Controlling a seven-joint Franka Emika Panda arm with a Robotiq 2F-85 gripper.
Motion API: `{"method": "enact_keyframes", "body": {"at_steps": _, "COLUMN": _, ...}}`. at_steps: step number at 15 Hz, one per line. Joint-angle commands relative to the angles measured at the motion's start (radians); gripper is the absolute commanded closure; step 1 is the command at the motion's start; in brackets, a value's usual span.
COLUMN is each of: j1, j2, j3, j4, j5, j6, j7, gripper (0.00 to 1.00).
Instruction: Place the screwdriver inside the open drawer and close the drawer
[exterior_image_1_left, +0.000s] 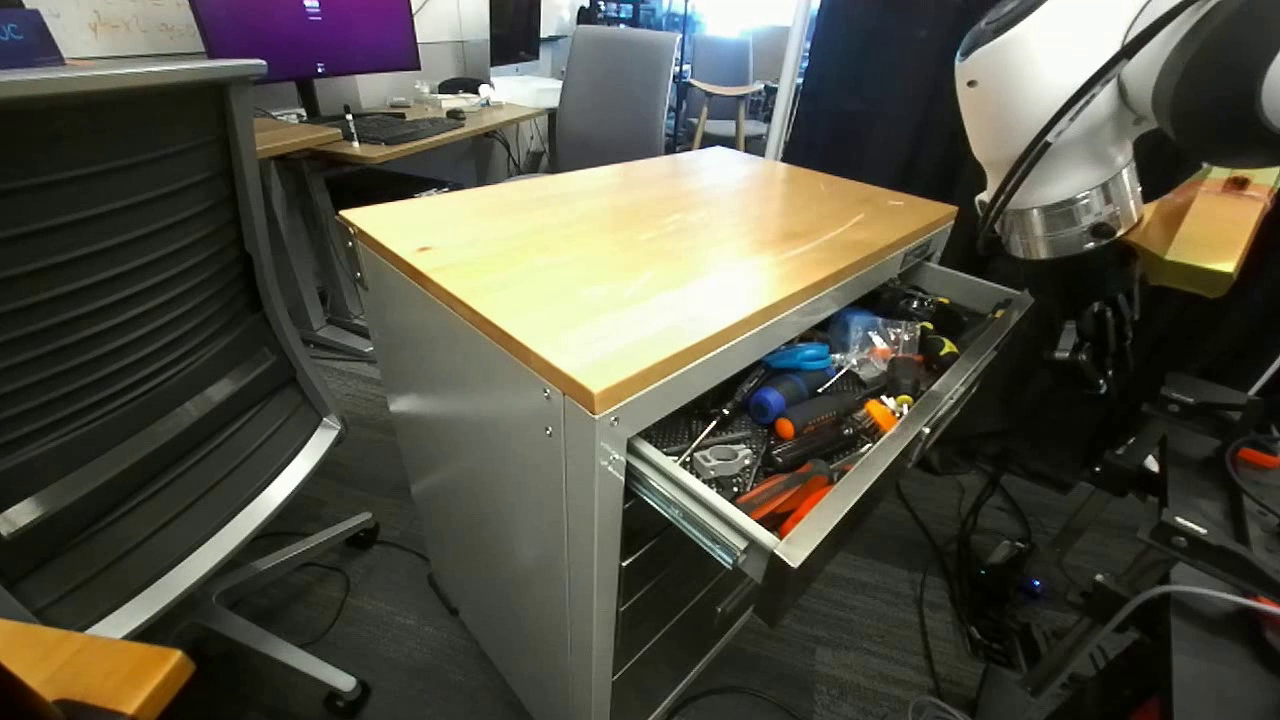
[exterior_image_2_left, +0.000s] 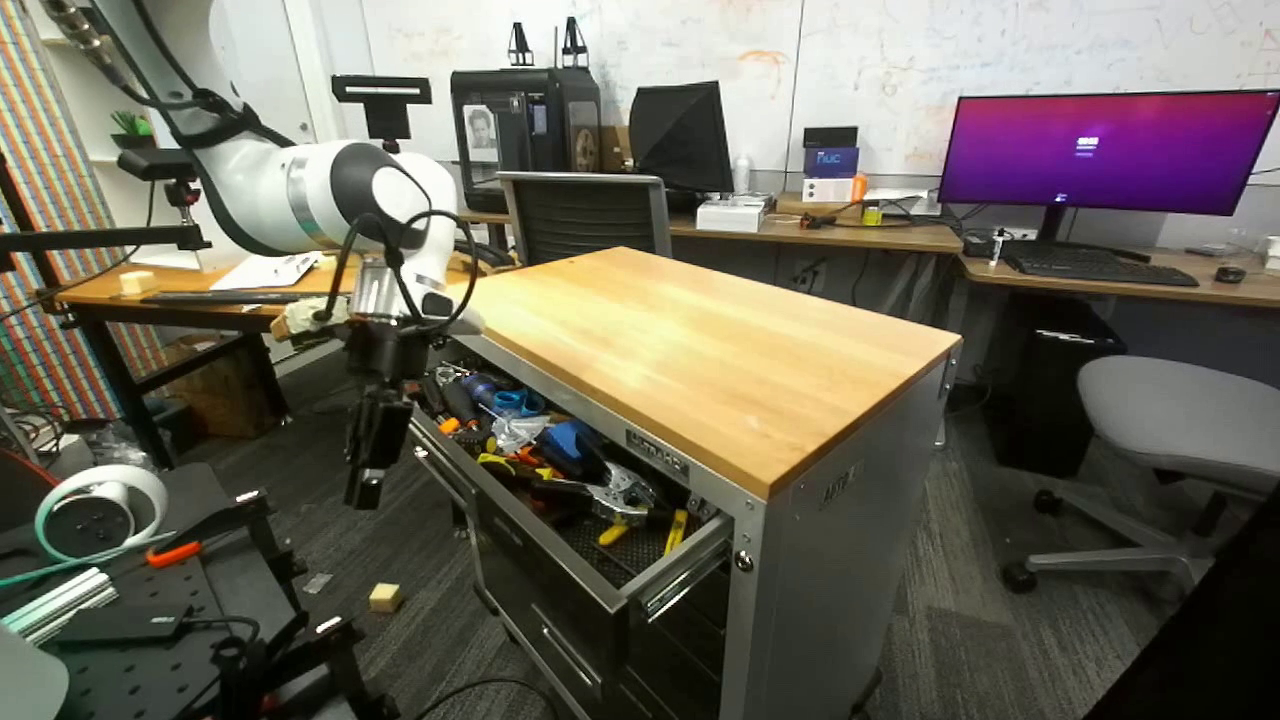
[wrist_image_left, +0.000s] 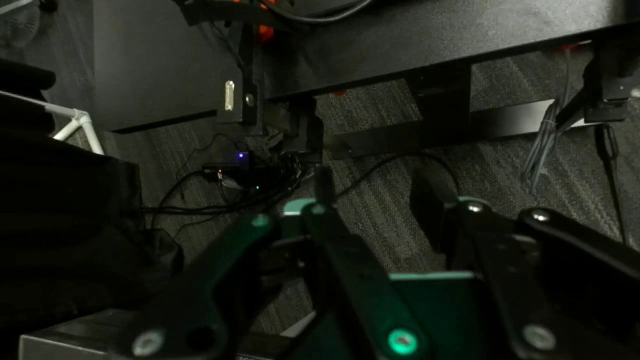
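Observation:
The wide grey metal drawer stands pulled out from the wood-topped cabinet in both exterior views, its front rim showing (exterior_image_1_left: 905, 433) (exterior_image_2_left: 520, 512). It holds many loose tools, among them an orange-tipped dark handle (exterior_image_1_left: 822, 413) and blue scissor handles (exterior_image_1_left: 800, 355). I cannot pick out the small black screwdriver for certain; it may be hidden among the tools. My gripper (exterior_image_1_left: 1095, 345) hangs outside the drawer, in front of its pull side, pointing down; it also shows in an exterior view (exterior_image_2_left: 365, 490). In the wrist view my gripper (wrist_image_left: 377, 195) is open, with only carpet showing between its fingers.
The cabinet's wooden top (exterior_image_1_left: 660, 250) overhangs behind the drawer. A black equipment frame (exterior_image_2_left: 200, 610) with cables stands near the arm. An office chair (exterior_image_1_left: 150, 350) stands beside the cabinet. A small yellow block (exterior_image_2_left: 385, 598) lies on the carpet.

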Motion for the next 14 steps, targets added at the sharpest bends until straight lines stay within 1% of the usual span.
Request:
{"method": "enact_keyframes", "body": {"at_steps": 1, "j1": 0.024, "j2": 0.072, "j3": 0.013, "j4": 0.045, "j5": -0.076, "j6": 0.008, "j7": 0.017, "gripper": 0.89}}
{"method": "enact_keyframes", "body": {"at_steps": 2, "j1": 0.030, "j2": 0.086, "j3": 0.010, "j4": 0.053, "j5": -0.097, "j6": 0.022, "j7": 0.030, "gripper": 0.95}}
{"method": "enact_keyframes", "body": {"at_steps": 3, "j1": 0.038, "j2": 0.102, "j3": 0.006, "j4": 0.065, "j5": -0.124, "j6": 0.038, "j7": 0.046, "gripper": 0.99}}
{"method": "enact_keyframes", "body": {"at_steps": 8, "j1": 0.072, "j2": 0.173, "j3": -0.002, "j4": 0.142, "j5": -0.198, "j6": 0.103, "j7": 0.084, "gripper": 0.99}}
{"method": "enact_keyframes", "body": {"at_steps": 10, "j1": 0.080, "j2": 0.212, "j3": -0.006, "j4": 0.183, "j5": -0.197, "j6": 0.117, "j7": 0.091, "gripper": 0.99}}
{"method": "enact_keyframes", "body": {"at_steps": 12, "j1": 0.097, "j2": 0.238, "j3": -0.016, "j4": 0.221, "j5": -0.213, "j6": 0.156, "j7": 0.124, "gripper": 0.99}}
{"method": "enact_keyframes", "body": {"at_steps": 13, "j1": 0.113, "j2": 0.247, "j3": -0.024, "j4": 0.226, "j5": -0.242, "j6": 0.174, "j7": 0.152, "gripper": 0.99}}
{"method": "enact_keyframes", "body": {"at_steps": 14, "j1": 0.133, "j2": 0.253, "j3": -0.037, "j4": 0.231, "j5": -0.295, "j6": 0.197, "j7": 0.194, "gripper": 0.99}}
